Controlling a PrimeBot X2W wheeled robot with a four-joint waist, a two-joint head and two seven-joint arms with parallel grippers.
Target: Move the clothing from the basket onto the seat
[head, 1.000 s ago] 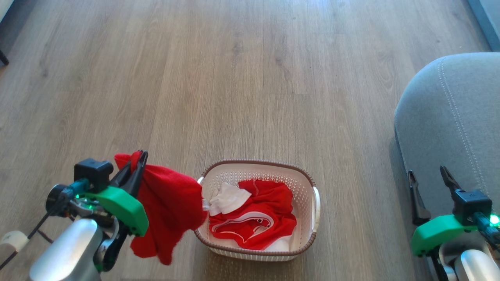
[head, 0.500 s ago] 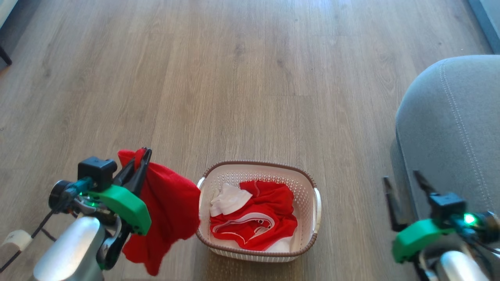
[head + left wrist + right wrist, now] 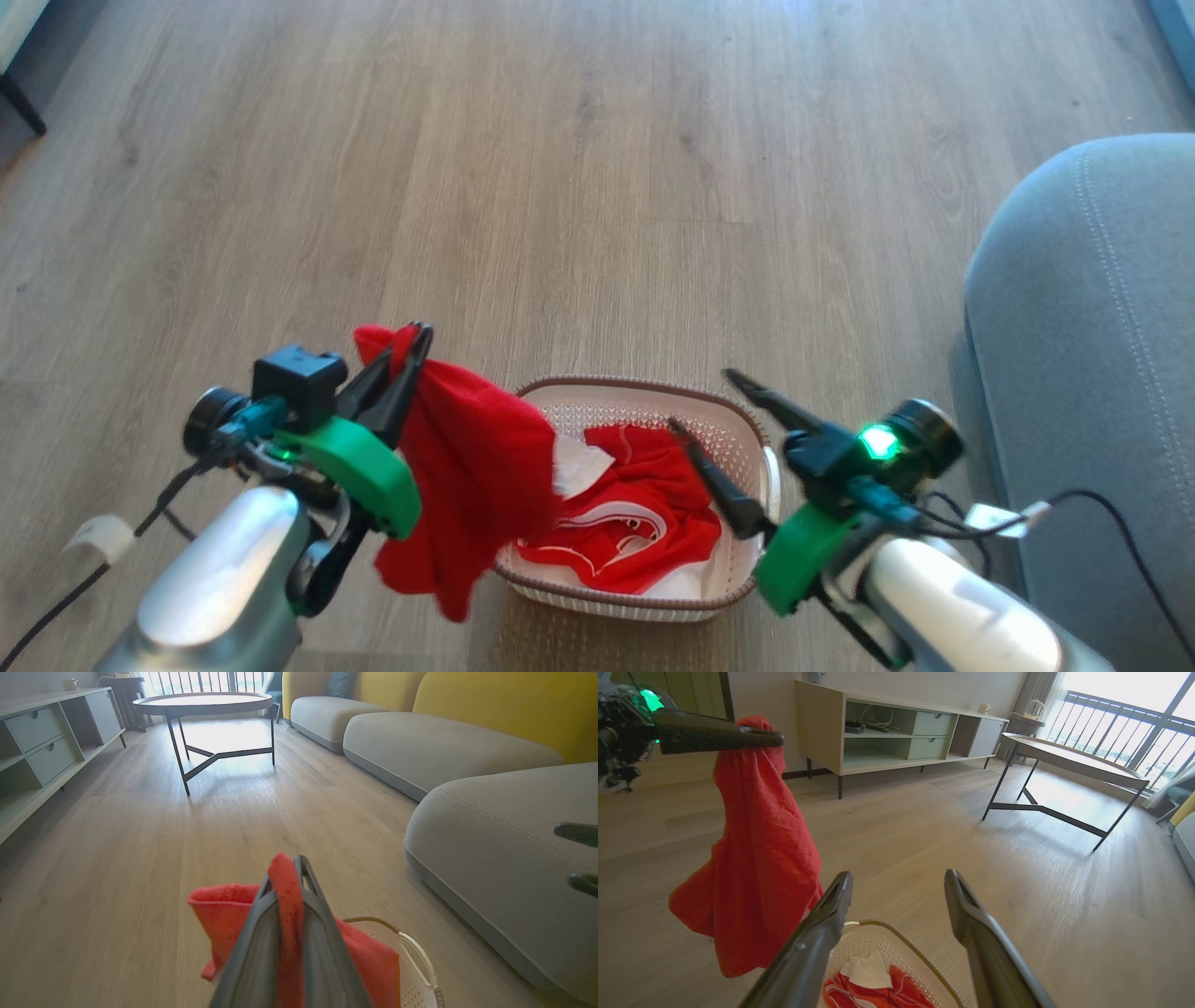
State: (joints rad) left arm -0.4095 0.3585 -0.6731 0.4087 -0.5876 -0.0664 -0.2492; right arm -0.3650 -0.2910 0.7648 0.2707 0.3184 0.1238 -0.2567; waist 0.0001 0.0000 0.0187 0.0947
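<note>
So the robot is looking mid-transfer here. The left gripper (image 3: pixel 415 338) is clamping a red garment (image 3: pixel 476 467) with its fingers pinched tight together. A fold of the fabric is poking up between them, and the rest is hanging free in the air just beside the basket's left rim. The basket (image 3: pixel 635 385) is sitting on the floor (image 3: pixel 579 168) with more of the clothing (image 3: pixel 644 532) bunched inside, red with thin white trim. A white cloth piece (image 3: pixel 577 467) is lying toward its left side. The right gripper (image 3: pixel 703 401) is hovering over the basket's right side with its jaws spread wide, holding nothing and touching nothing that I can see. The seat (image 3: pixel 1092 327) is sitting off to the robot's right of the basket, well apart from the hanging garment. My read is that one piece is lifted out and the right arm is moving in to take hold of that same piece. The next move is probably calling for those open fingers going to the hanging red garment and closing on it beside the left gripper. After that, the right arm would be swinging right over the seat before letting go. Loose cloth is likely going to drape and catch on the rim, so I'm thinking a high lift is worth it.
</note>
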